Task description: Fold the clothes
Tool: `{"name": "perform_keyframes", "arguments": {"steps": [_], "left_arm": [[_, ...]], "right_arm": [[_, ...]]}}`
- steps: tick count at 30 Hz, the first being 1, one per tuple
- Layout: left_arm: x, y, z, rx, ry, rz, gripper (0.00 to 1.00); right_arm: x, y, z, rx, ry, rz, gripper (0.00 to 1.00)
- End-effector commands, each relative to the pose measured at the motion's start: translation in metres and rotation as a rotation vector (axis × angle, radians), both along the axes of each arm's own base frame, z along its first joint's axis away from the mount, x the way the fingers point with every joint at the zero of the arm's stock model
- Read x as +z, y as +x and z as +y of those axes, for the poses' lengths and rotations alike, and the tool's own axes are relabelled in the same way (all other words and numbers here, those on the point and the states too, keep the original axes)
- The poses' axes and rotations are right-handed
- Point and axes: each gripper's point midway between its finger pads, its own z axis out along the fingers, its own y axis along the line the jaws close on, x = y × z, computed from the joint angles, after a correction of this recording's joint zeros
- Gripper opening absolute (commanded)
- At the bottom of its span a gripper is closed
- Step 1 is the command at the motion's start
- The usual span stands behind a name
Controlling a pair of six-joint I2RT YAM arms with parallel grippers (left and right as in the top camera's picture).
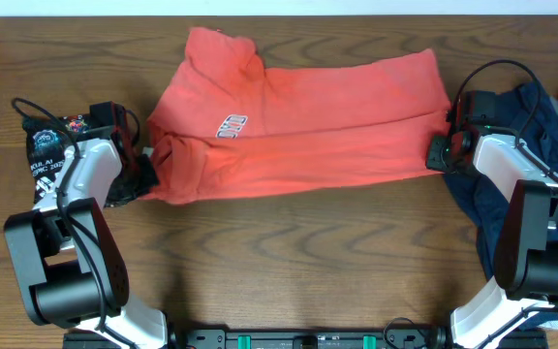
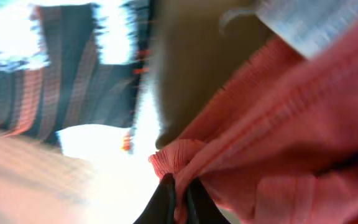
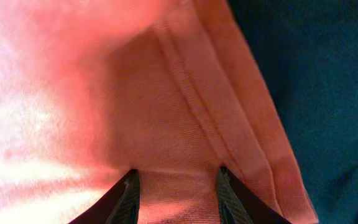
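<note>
Two pincers are at the coral-red shirt [image 1: 289,131]: left pincer [image 2: 180,199] pinching one end, right pincer [image 3: 176,186] open around the opposite hem.

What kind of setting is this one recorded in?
Probably a lab-style robot workbench: a bare wooden table, two arms mounted at its near edge, and T-shirts laid out, a coral-red T-shirt and a dark-navy T-shirt.

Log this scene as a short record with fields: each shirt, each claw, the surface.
red shirt: lying across the middle of the table, partly folded, white lettering showing
navy shirt: bunched at the right edge, beside the right arm
black shirt: at the left edge, printed, partly under the left arm
left claw: shut on the red shirt's left edge
right claw: at the red shirt's right hem, fabric between its fingers
table: dark wood
</note>
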Motion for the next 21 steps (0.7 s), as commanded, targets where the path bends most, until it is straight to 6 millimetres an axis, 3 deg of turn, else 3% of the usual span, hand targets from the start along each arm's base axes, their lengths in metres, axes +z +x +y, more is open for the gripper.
{"name": "perform_keyframes", "arguments": {"steps": [1,5,10,14,21], "left_arm": [[0.012,-0.010,0.028,0.100,0.133,0.027,0.06],[0.010,-0.033,0.017,0.097,0.082,0.122,0.06],[0.022,-0.078,0.029,0.190,0.172,0.294,0.06],[0.024,-0.080,0.031,0.212,0.172,0.287,0.06],[0.031,-0.074,0.032,0.216,0.178,0.244,0.07]], "right_arm": [[-0.021,-0.024,-0.001,-0.002,-0.015,0.094,0.38],[-0.022,-0.031,0.000,-0.003,-0.011,0.122,0.31],[-0.026,-0.076,0.004,-0.079,0.017,0.302,0.20],[-0.024,-0.098,0.007,-0.124,0.027,0.388,0.17],[-0.007,-0.106,0.011,-0.133,0.032,0.396,0.18]]}}
